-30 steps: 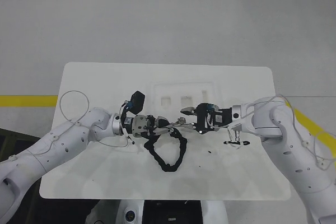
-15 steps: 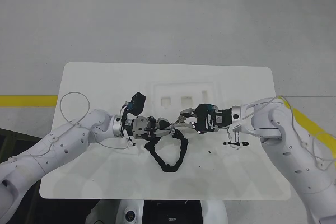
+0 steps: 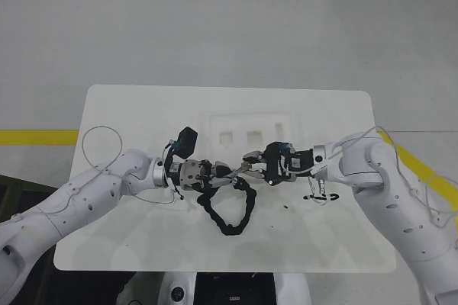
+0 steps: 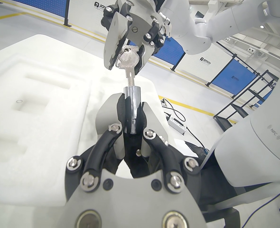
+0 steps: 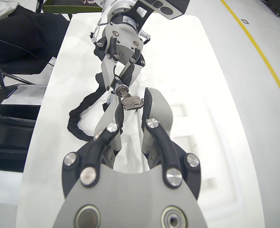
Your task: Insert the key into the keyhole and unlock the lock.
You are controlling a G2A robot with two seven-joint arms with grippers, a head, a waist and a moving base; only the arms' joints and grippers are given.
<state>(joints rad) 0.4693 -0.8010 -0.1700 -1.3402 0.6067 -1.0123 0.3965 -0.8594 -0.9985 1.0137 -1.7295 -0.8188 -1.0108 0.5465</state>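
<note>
The key [image 4: 128, 59] meets the lock [image 4: 132, 105]. The tip of its blade stands in the keyhole at the end of the shiny cylinder, while most of the blade is still outside. One second earlier, the top view shows the key already at the lock, so the approach is done and the alignment looks good.

The right gripper [image 5: 132, 100] pinches the flat head of the key between its fingers and has moved toward the middle of the table [image 3: 137, 107]. The left gripper [image 3: 225, 172] has kept its place above the middle of the table, pressed together on the lock cylinder.

The black cable [image 3: 229, 217] of the lock hangs down and lies in a loop toward the near edge. The white foam insert [image 3: 252, 122] sits toward the far edge.

I judge that what remains is to push the key fully in and then turn it.
</note>
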